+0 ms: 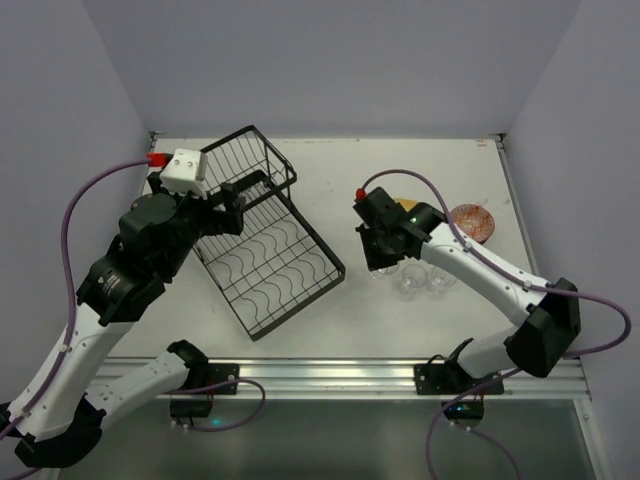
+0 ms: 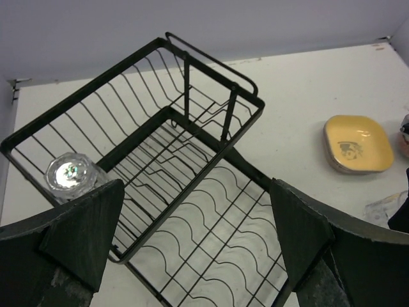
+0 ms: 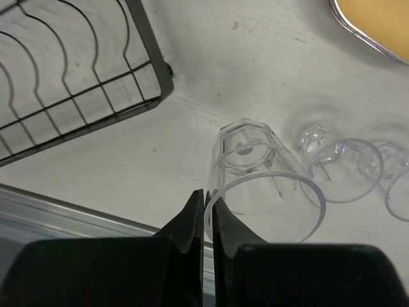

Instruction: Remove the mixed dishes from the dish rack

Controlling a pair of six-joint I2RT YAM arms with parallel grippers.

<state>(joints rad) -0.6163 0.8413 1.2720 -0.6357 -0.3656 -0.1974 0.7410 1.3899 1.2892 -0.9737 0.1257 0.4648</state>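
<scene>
While pinching rim of bench cup [image 3: 255, 173] with right jaws, reach wide-open left jaws for rack cup [image 2: 70, 176]: standing in basket [image 2: 96, 82], just left of them.

Overhead and both wrist cameras share the dish rack [image 1: 265, 235].

We're looking at a robot lab cell here, not anybody's kitchen: plain lavender walls [image 1: 330, 60] are boxing in a white worktop [image 1: 420, 160], and the left arm [image 1: 130, 270] and right arm [image 1: 480, 270] are sitting bolted to an aluminium rail [image 1: 330, 372], purple cables [image 1: 67, 235] trailing off.
</scene>
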